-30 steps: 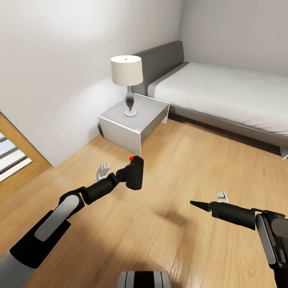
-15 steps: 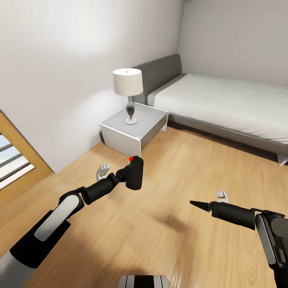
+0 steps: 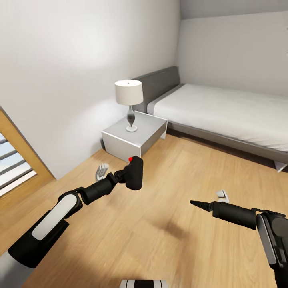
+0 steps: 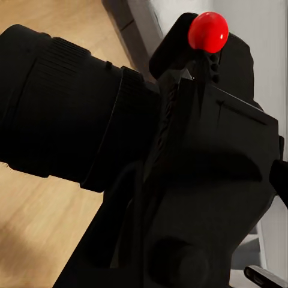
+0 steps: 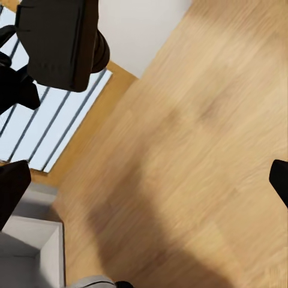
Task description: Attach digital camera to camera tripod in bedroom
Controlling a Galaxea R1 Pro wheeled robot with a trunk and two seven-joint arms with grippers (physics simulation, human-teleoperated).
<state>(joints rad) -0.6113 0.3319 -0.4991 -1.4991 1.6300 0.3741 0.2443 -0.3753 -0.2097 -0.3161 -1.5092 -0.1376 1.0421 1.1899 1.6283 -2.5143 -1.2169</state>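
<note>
My left gripper (image 3: 121, 176) is shut on the digital camera (image 3: 134, 173), a chunky black body with a red dot button (image 3: 130, 159) on top, held above the wood floor. Close up in the left wrist view, the digital camera (image 4: 180, 180) shows its lens barrel and red button (image 4: 208, 31). In the right wrist view the digital camera (image 5: 60, 42) hangs above the floor. My right gripper (image 3: 199, 205) hovers at the right, open and holding nothing, its fingertips (image 5: 12, 189) far apart. The camera tripod is out of view.
A white nightstand (image 3: 120, 141) with a white-shaded lamp (image 3: 129, 93) stands against the pale wall. A grey bed (image 3: 224, 110) with a white mattress runs along the far right. A wooden door frame (image 3: 24, 156) is at the left. Plank floor (image 3: 168, 224) lies ahead.
The whole head view has shifted: nightstand, lamp and bed sit lower and look a little smaller. Both arms and the held camera keep their places in the picture.
</note>
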